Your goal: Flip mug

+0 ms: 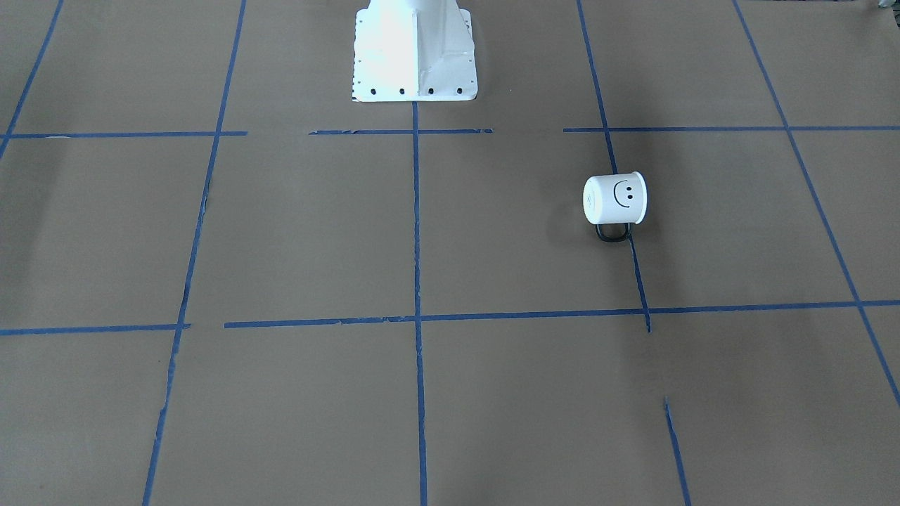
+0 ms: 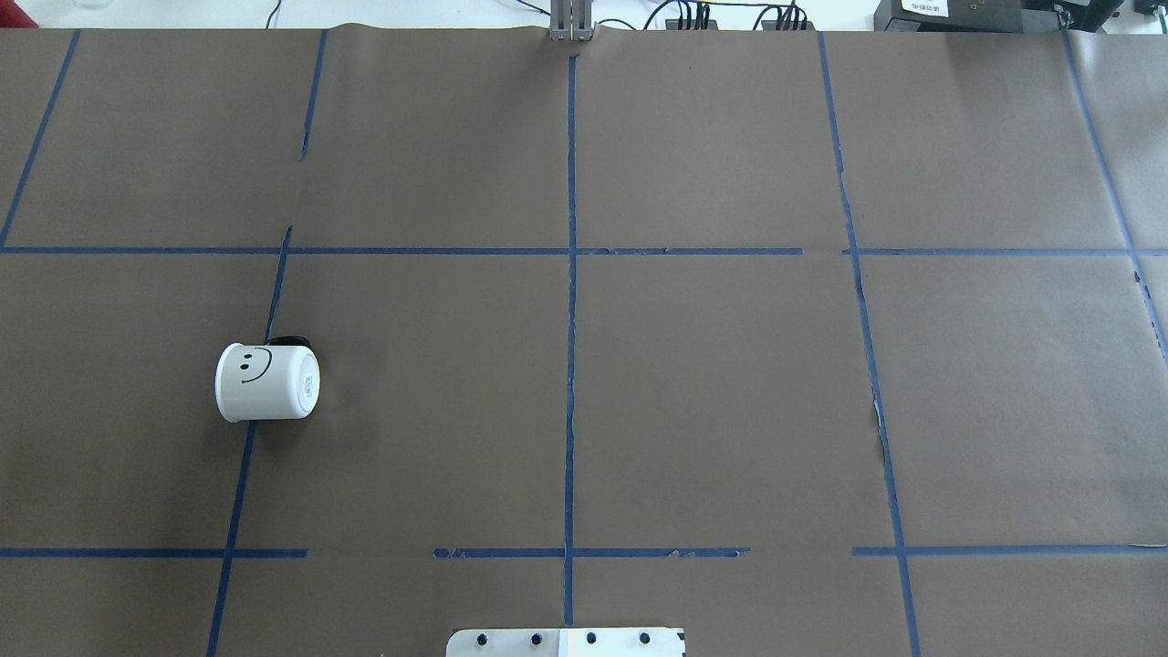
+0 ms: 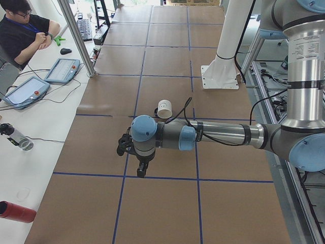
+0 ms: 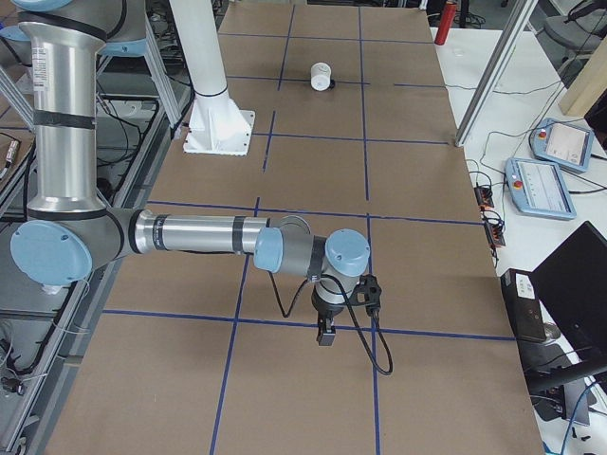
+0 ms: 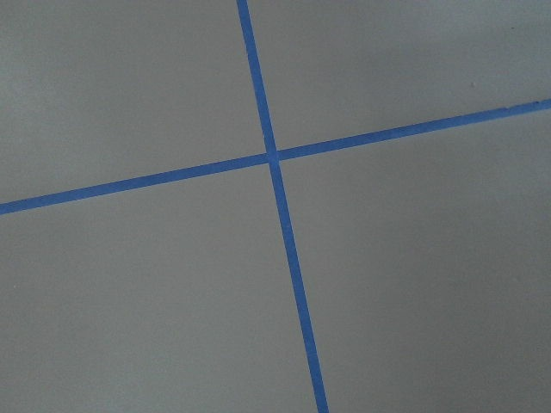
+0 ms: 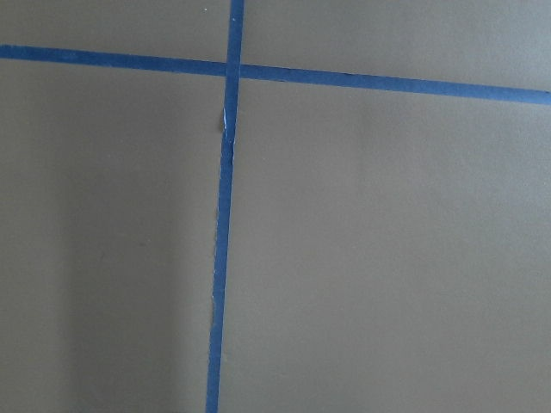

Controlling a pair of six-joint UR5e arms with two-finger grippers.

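Note:
The white mug (image 1: 614, 200) with a black smiley face lies on its side on the brown paper, on the robot's left half of the table. Its black handle (image 1: 612, 232) points away from the robot. It also shows in the overhead view (image 2: 266, 381), the exterior left view (image 3: 164, 109) and the exterior right view (image 4: 321, 76). My left gripper (image 3: 142, 170) hangs above the table, apart from the mug. My right gripper (image 4: 326, 334) hangs far from the mug. Both show only in the side views, so I cannot tell whether they are open or shut. The wrist views show only paper and blue tape.
The white robot pedestal (image 1: 413, 49) stands at the table's robot-side edge. Blue tape lines (image 2: 571, 365) grid the paper. Beyond the far edge are a metal post (image 3: 76, 35), tablets (image 3: 63, 70), a red bottle (image 3: 15, 211) and a seated operator (image 3: 25, 30).

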